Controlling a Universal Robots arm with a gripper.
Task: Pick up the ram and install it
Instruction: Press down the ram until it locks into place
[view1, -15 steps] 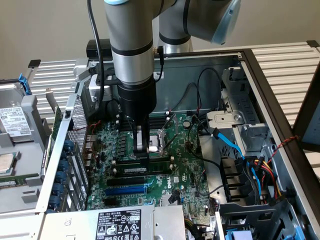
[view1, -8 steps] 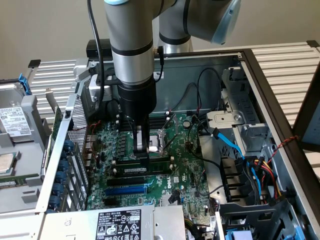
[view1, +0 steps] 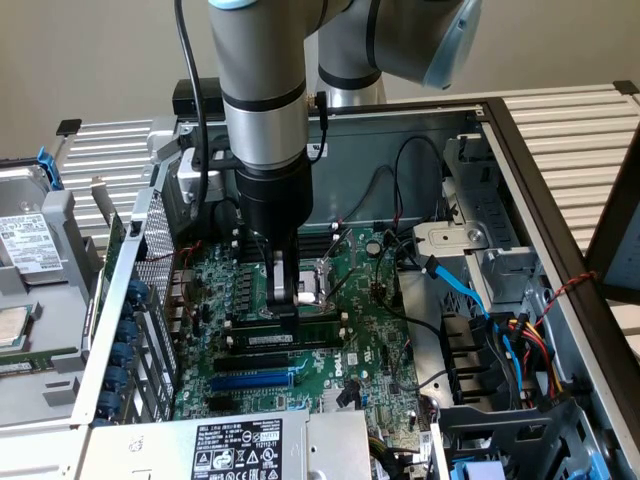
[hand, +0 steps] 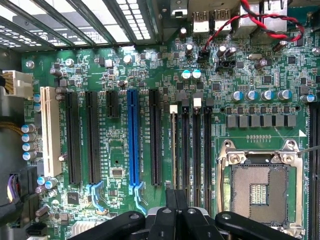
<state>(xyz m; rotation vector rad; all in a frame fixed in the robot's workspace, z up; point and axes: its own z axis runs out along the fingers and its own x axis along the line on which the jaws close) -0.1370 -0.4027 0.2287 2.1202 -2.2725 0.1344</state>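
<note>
We see the arm reaching down into an open computer case (view1: 520, 150), its gripper (view1: 283, 310) lowered onto the motherboard (view1: 370, 340) right at the bank of memory slots (view1: 300, 330), just beside the empty CPU socket (view1: 318, 280). In the wrist view the gripper (hand: 175, 200) has its black fingers (hand: 171, 197) pressed together, closed with no gap between them, their tips sitting directly over the memory slots (hand: 192, 150). In the exterior view a thin dark stick with a pale label, which we take for the ram (view1: 290, 340), lies along the memory slots just below the fingertips; we cannot tell whether it is fully seated or whether the fingers touch it. The blue expansion slot (hand: 133, 140) runs parallel to the memory slots, on the side away from the CPU socket (hand: 260, 185). A white slot (hand: 48, 130) lies farther out beyond the blue one. Blue and black cables (view1: 470, 300) hang on the CPU socket's far side, toward the exterior view's right.
</note>
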